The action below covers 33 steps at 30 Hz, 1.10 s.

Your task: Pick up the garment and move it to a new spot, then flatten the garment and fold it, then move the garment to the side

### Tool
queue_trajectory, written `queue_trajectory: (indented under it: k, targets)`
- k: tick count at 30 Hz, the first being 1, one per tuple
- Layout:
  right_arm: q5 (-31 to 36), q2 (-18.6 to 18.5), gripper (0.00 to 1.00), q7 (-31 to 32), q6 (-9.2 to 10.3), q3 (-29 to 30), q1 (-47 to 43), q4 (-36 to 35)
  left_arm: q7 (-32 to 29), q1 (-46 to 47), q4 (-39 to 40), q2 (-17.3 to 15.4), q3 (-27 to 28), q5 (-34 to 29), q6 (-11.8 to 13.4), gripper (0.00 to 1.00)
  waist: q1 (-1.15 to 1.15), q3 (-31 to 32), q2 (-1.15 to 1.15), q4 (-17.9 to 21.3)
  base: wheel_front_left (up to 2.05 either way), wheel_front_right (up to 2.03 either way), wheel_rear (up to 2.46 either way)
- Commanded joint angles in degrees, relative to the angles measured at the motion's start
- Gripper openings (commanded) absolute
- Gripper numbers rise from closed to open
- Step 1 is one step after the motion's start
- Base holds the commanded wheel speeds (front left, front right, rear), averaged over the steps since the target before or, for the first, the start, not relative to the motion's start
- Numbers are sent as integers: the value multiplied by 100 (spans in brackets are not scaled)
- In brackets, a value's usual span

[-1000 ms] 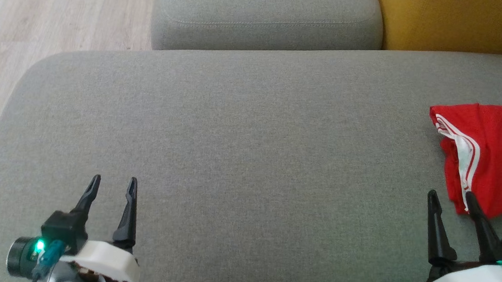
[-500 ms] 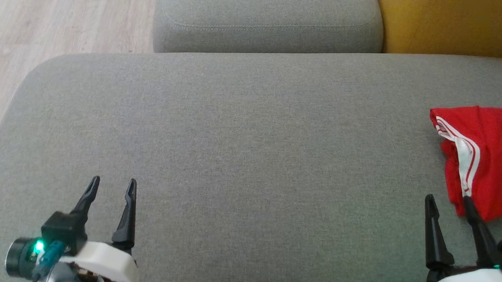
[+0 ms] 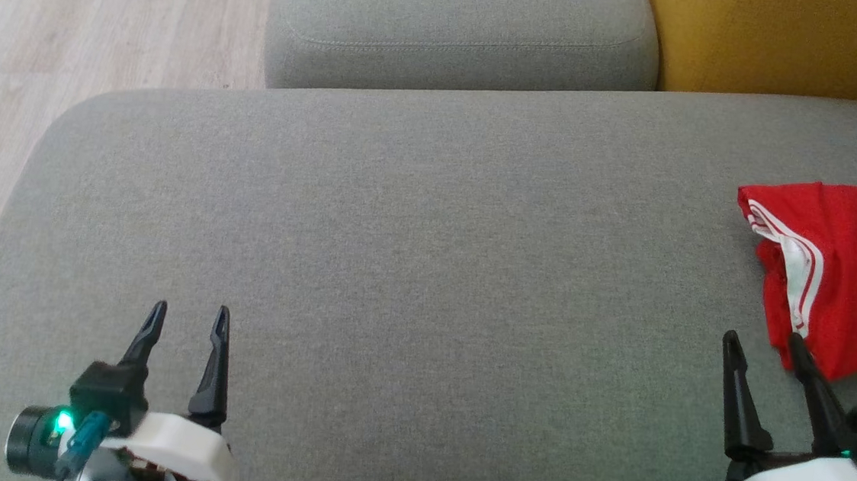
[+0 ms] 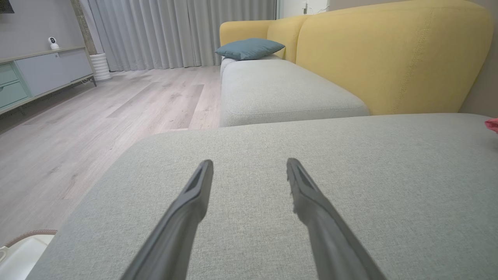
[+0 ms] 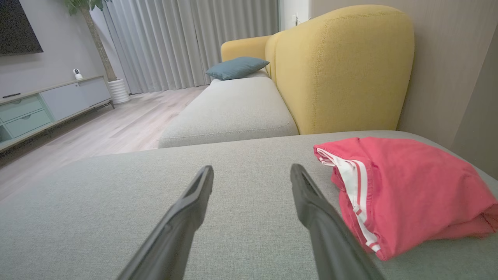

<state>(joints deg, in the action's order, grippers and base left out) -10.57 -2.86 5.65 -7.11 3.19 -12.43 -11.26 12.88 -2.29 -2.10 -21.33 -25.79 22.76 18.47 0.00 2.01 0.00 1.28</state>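
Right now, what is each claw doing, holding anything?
Left gripper: open, holding nothing.
Right gripper: open, holding nothing, beside the red garment.

The robot's left gripper [image 3: 190, 307], two long dark tapered fingers on a white wrist housing [image 3: 179, 446], points forward with its jaws spread wide and empty. The right gripper [image 3: 763, 339], built alike, also stands wide apart and holds nothing, its fingers leaning slightly left.
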Motion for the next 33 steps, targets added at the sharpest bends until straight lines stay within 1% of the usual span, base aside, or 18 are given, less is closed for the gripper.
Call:
queue_trajectory:
  k: [1, 14, 15, 18, 33]
  targets:
    - [25, -83, 100, -16, -37, -136, 208, -193, 18, 235, 170, -151, 208, -53, 43, 100, 0, 2, 0, -1, 0, 0, 0]
    - [26, -88, 100, 5, -37, -141, 223, -183, -4, 259, 166, -163, 157, -54, 97, 100, 0, -9, 0, -36, 0, 0, 0]
    - [-2, 0, 0, -2, 0, -11, 3, 9, -18, 0, 3, -8, -85, -14, 68, 0, 0, -10, 0, -36, 0, 0, 0]
    - [-35, 16, 0, -7, 1, -40, -15, 275, -22, -68, -204, 88, -157, 22, 60, 0, 0, -11, 0, -38, 0, 0, 0]
    - [-1077, -34, 0, -43, -4, -55, 210, 545, -213, 36, -319, 261, 202, 906, -256, 0, 0, -36, 0, -48, 0, 0, 0]
